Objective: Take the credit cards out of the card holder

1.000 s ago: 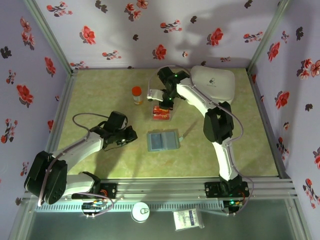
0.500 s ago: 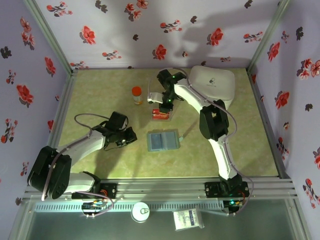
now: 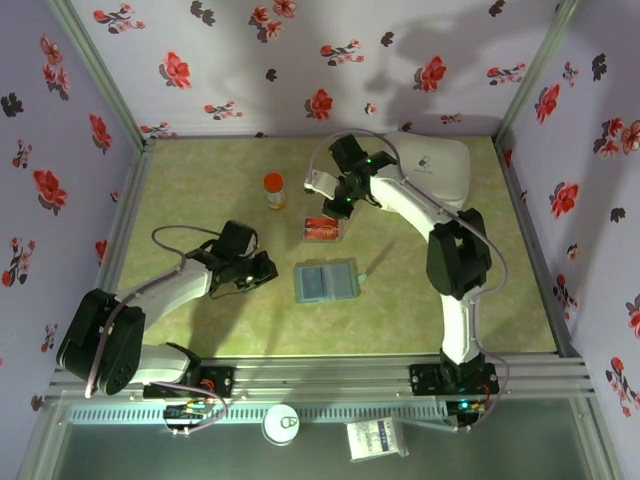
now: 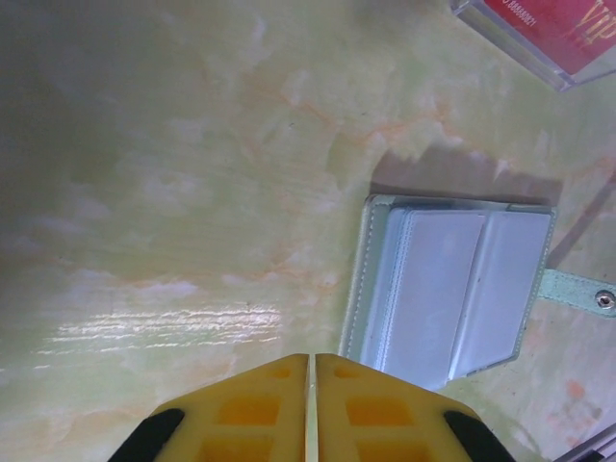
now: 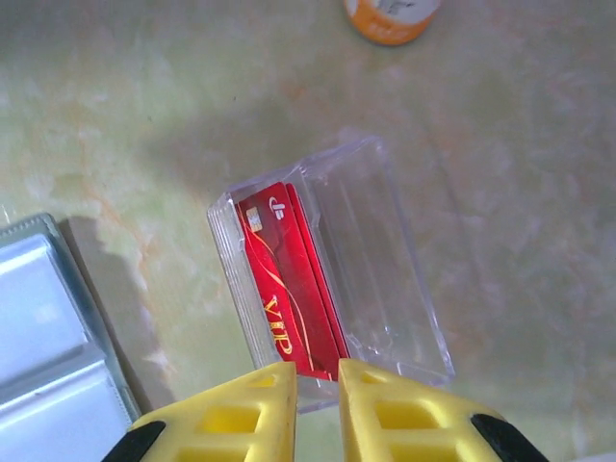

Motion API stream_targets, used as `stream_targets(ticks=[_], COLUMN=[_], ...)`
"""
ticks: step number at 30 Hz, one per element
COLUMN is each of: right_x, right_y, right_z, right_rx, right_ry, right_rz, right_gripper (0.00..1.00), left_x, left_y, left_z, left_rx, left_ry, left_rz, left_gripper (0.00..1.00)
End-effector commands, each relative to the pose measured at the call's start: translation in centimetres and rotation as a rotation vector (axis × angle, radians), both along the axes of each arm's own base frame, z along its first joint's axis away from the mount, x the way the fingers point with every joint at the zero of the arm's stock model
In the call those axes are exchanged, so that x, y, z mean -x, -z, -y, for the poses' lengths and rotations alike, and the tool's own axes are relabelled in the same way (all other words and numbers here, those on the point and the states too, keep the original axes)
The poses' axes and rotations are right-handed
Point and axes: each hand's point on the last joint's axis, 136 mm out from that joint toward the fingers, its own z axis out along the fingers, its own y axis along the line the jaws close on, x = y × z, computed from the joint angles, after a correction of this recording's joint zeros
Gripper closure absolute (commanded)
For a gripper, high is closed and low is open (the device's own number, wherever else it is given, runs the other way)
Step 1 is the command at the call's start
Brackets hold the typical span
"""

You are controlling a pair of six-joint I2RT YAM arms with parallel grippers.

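The card holder (image 3: 325, 282) lies open flat at mid-table, its grey-blue sleeves up; it also appears in the left wrist view (image 4: 452, 289) and at the lower left of the right wrist view (image 5: 38, 366). Red credit cards (image 3: 321, 229) (image 5: 289, 294) lie stacked in a clear tray (image 5: 385, 279) just behind it. My right gripper (image 3: 343, 207) (image 5: 317, 368) hovers over the tray's near end, jaws slightly apart with nothing between them. My left gripper (image 3: 262, 272) (image 4: 311, 358) is shut and empty, just left of the holder.
An orange-capped bottle (image 3: 273, 190) (image 5: 390, 14) stands left of the tray. A big white rounded case (image 3: 432, 165) sits at the back right. The holder's snap strap (image 4: 577, 294) sticks out on its right side. Flowered walls enclose the table.
My right gripper's jaws have parted over the tray and it has barely moved, the arm's elbow swinging right. The left arm has barely shifted.
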Motion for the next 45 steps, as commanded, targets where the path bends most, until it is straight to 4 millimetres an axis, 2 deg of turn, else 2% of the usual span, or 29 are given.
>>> stream_targets(ticks=[1, 6, 10, 14, 24, 32, 40, 45], right_x=[-1.0, -1.0, -1.4, -1.7, -2.8, -3.4, -2.5, -2.1], right_y=[-1.7, -0.6, 0.3, 1.4, 4.2, 5.4, 7.7, 7.5], right_z=[-0.2, 1.1, 1.6, 1.0, -0.8, -1.6, -1.6, -1.8], right_rx=[-0.121, -0.158, -0.158, -0.159, -0.155, -0.145, -0.12, -0.118], right_ry=[0.185, 0.351, 0.413, 0.411, 0.39, 0.378, 0.369, 0.354], right_rz=[0.028, 0.034, 0.036, 0.012, -0.055, -0.073, -0.129, -0.132], right_gripper=[0.84, 0.92, 0.97, 0.98, 0.98, 0.98, 0.99, 0.99], left_x=[-0.4, -0.2, 0.0, 0.1, 0.4, 0.3, 0.3, 0.3], left_y=[-0.7, -0.4, -0.1, 0.3, 1.5, 2.0, 2.1, 2.0], left_z=[1.4, 2.4, 3.3, 3.8, 3.5, 3.4, 3.2, 3.2], left_rx=[0.043, 0.05, 0.048, 0.044, 0.032, 0.028, 0.024, 0.026], left_ry=[0.013, 0.03, 0.055, 0.067, 0.062, 0.061, 0.06, 0.06], left_rz=[0.005, -0.006, -0.013, -0.022, -0.038, -0.045, -0.047, -0.047], left_gripper=[0.91, 0.92, 0.93, 0.93, 0.94, 0.94, 0.94, 0.94])
